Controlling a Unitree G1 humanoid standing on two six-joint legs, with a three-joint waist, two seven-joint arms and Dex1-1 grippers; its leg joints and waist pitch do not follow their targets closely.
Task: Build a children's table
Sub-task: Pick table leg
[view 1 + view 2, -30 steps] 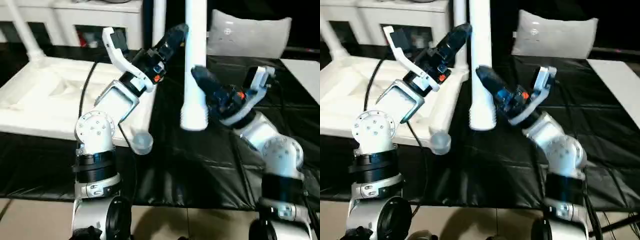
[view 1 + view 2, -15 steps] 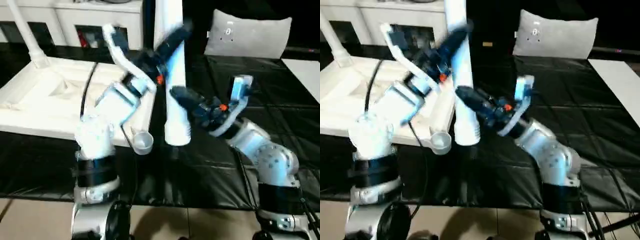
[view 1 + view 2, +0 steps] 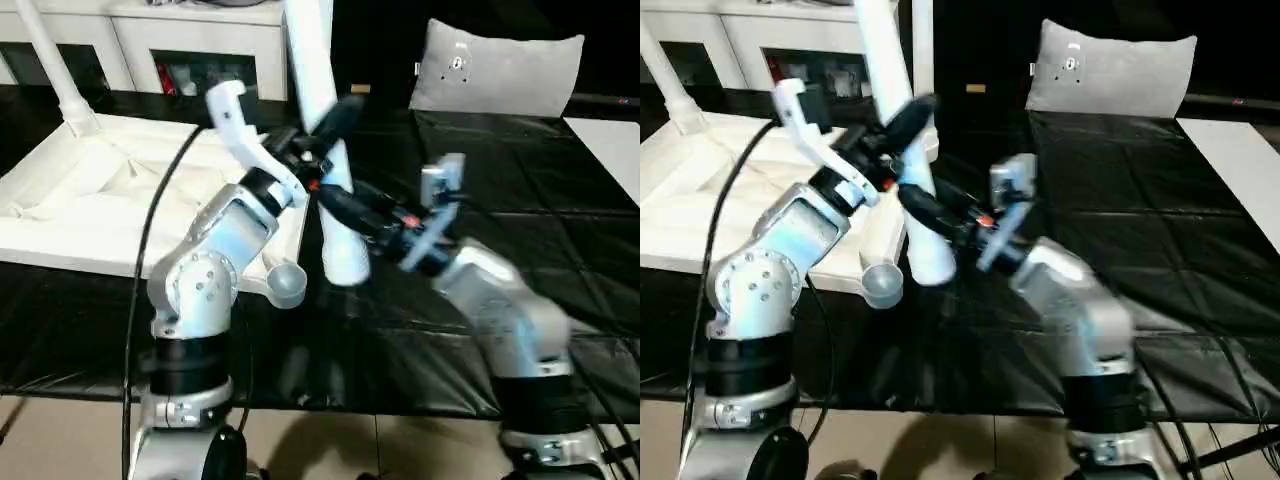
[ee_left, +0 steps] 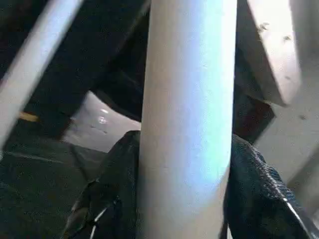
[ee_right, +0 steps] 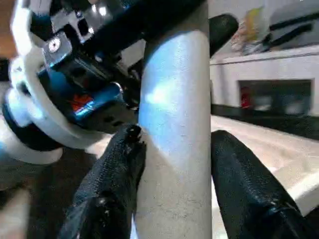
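Table leg (image 3: 322, 140): white, tapered, held aloft at centre frame, tilted with its upper end toward the upper left and its threaded lower end at mid-frame, just beside the open corner socket (image 3: 285, 283) of the table top (image 3: 90, 200). Table top: laid underside up at left of frame on the black mat (image 3: 520, 200); one fitted leg (image 3: 55, 70) is seen at upper left. Left gripper (image 3: 325, 125): fingers closed round the leg's shaft. Right gripper (image 3: 335, 200): fingers clamped on the same leg, lower down. Step judged in hand: seating the leg in the socket. For a clean fit, the leg is best brought upright, its threaded end centred over the socket before lowering, then turned without side load.
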